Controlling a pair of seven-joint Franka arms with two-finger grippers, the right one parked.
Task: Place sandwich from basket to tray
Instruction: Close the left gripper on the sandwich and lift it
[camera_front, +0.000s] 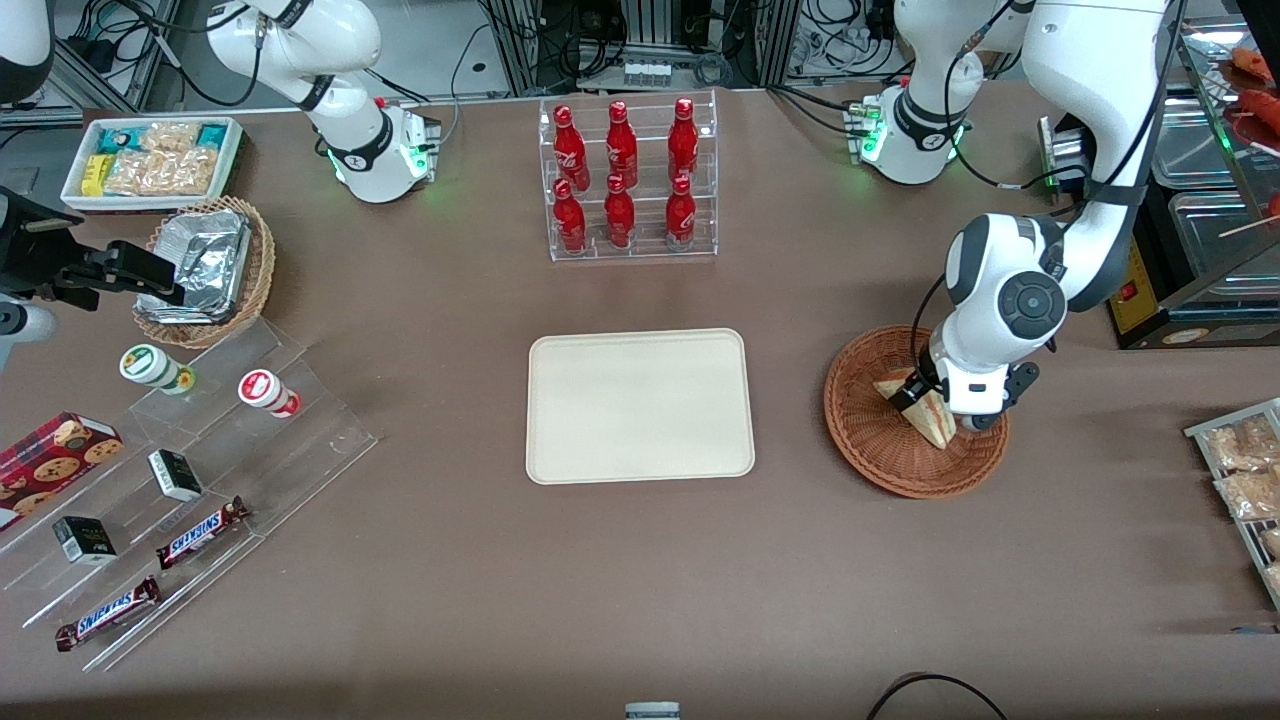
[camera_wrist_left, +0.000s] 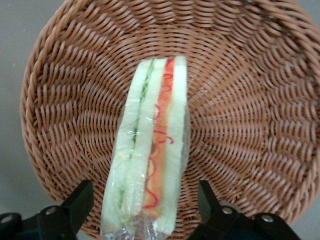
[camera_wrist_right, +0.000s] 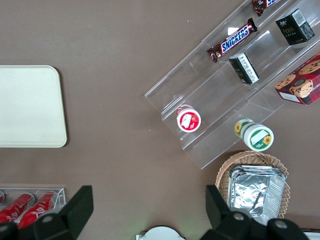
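The gripper (camera_front: 925, 392) is above the basket (camera_front: 880, 455), and in the wrist view its two fingers (camera_wrist_left: 77, 202) are spread apart with the sandwich (camera_wrist_left: 150, 150) sitting between them. There's a visible gap on each side of the wrap, so the jaws are open, not clamped on anything. The sandwich stands on edge on the wicker floor of the basket (camera_wrist_left: 250, 125), filling side up, red-orange stripe next to the green one.

From the front, the sandwich (camera_front: 930, 420) lies in the basket, partly covered by the wrist. The basket is toward the working arm's end of the table.

The tray (camera_front: 640, 405) sits mid-table, beside the basket with a strip of bare tabletop between them, at about the same depth from the camera.

Farther back from the tray is a clear rack of red bottles (camera_front: 622, 180).

Toward the parked arm's end there's a stepped clear stand with Snickers bars (camera_front: 200, 532), and farther back a tan basket of foil containers (camera_front: 205, 270).
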